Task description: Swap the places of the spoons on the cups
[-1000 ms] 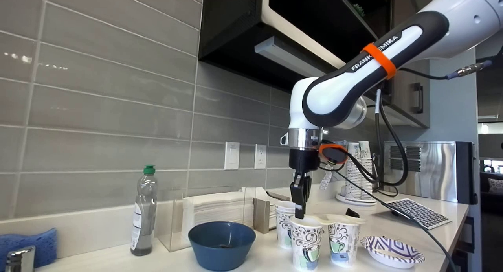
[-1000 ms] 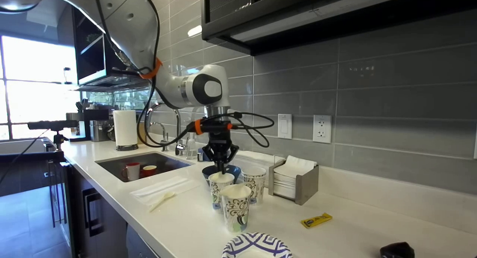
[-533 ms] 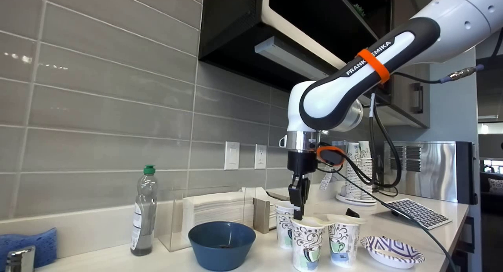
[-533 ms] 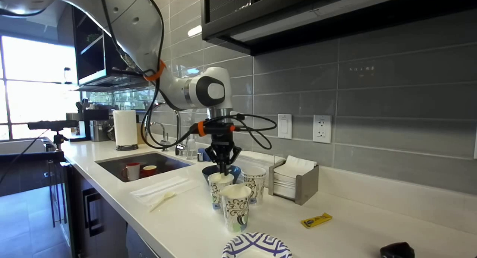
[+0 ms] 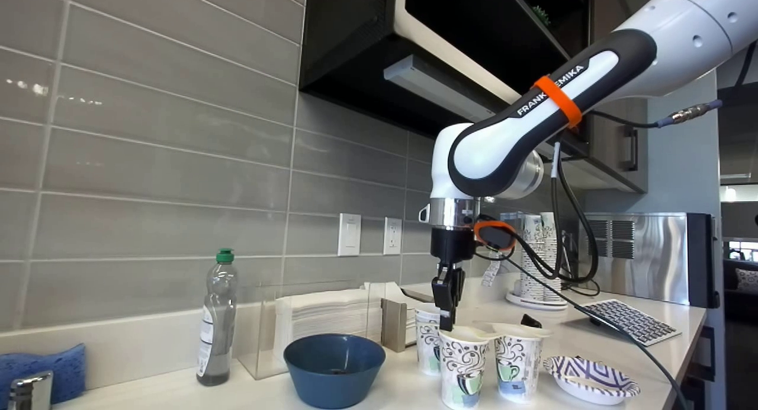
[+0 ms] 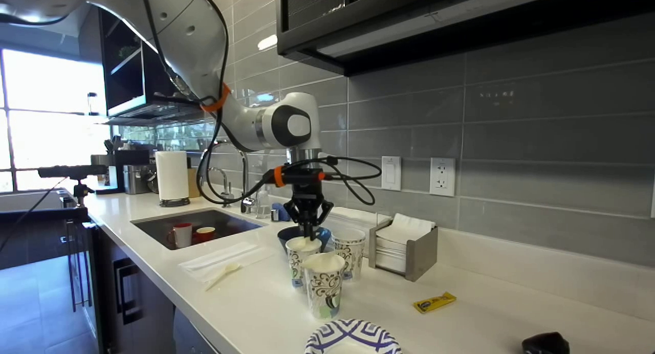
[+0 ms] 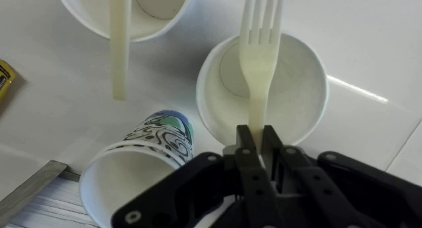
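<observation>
One cream plastic fork [image 7: 259,66], pinched by the black two-fingered gripper [image 7: 257,130], extends over a tapered white paper cup [image 5: 463,367]; a straight cream plastic utensil [image 7: 119,45] crosses a matching cup [image 5: 516,371], between front and back edges of the white counter [image 6: 491,313]. Judged: grip achieved, setting-down of the fork under way.

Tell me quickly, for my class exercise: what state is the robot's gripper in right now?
Gripper: closed, holding the pale fork by its handle, over the mouth of a cup.
</observation>
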`<action>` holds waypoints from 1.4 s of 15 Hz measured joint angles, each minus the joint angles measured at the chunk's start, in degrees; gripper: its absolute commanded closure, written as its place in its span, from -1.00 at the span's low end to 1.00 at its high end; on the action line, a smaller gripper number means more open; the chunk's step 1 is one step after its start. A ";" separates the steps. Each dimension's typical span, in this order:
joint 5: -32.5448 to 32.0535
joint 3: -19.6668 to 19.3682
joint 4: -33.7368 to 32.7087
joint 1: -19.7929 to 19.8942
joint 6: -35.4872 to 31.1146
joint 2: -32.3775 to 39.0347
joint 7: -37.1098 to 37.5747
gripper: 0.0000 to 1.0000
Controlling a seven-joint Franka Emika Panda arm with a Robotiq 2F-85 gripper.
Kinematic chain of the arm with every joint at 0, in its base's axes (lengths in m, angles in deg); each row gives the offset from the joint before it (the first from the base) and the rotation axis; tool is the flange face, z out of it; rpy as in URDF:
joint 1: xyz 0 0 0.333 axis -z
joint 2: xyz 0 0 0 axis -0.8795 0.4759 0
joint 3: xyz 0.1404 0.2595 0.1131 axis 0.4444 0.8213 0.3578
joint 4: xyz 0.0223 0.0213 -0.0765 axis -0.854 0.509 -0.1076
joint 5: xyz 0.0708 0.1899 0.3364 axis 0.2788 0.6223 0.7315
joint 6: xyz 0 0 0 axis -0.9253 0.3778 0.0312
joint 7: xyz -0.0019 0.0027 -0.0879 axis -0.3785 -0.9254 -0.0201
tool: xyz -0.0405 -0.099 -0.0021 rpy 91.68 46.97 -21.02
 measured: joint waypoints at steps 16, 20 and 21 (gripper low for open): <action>0.00 0.05 0.02 -0.01 1.60 -0.64 0.07 0.94; 0.00 0.05 0.02 -0.01 1.89 -0.59 0.07 0.94; 0.00 0.05 0.02 -0.01 1.94 -0.56 0.07 0.26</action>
